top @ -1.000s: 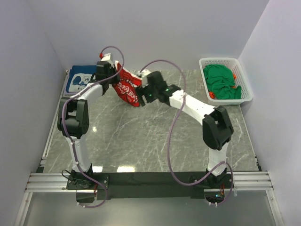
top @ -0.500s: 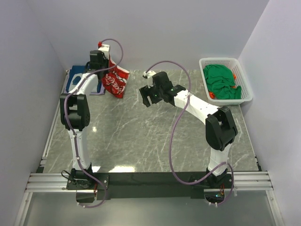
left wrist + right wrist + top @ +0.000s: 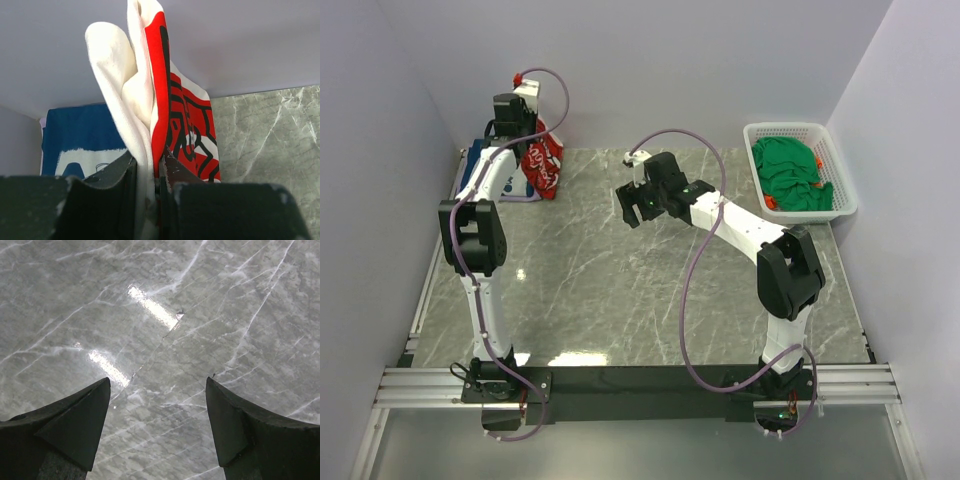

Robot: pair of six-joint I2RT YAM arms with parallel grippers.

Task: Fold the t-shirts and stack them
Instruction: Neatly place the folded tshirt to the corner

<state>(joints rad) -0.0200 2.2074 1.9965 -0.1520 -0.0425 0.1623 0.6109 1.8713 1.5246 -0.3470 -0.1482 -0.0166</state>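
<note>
My left fingers [image 3: 148,172] clamp the white t-shirt [image 3: 117,70], navy t-shirt [image 3: 80,132] lying beyond them; my right fingers [image 3: 158,390] gape above the surface [image 3: 210,295].

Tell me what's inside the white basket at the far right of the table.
Crumpled green t-shirts fill the basket. Their count cannot be told, and whatever lies under them, the basket's floor included, is covered.

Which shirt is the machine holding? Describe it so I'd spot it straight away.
Look to the far left corner of the grey marble table. There the left gripper pinches a bunched shirt that hangs from it. It alone is white with red print; the flat shirt beside it is navy.
</note>
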